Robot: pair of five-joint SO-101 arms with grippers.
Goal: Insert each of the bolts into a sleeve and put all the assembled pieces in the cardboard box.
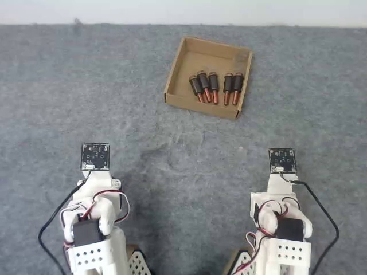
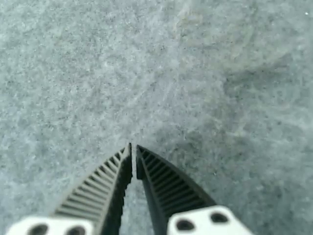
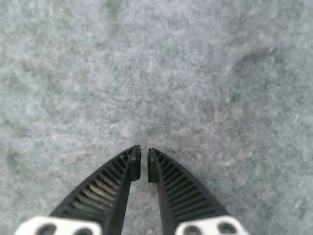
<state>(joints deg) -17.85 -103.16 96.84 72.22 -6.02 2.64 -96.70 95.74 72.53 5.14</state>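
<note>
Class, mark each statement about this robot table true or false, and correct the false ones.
1. Five assembled pieces lie in the cardboard box. True.
2. The left claw grips a bolt. False: it is shut on nothing, over the grey mat.
3. The right claw is over bare mat. True.
4. The pieces stand upright in the box. False: they lie on their sides, side by side.
</note>
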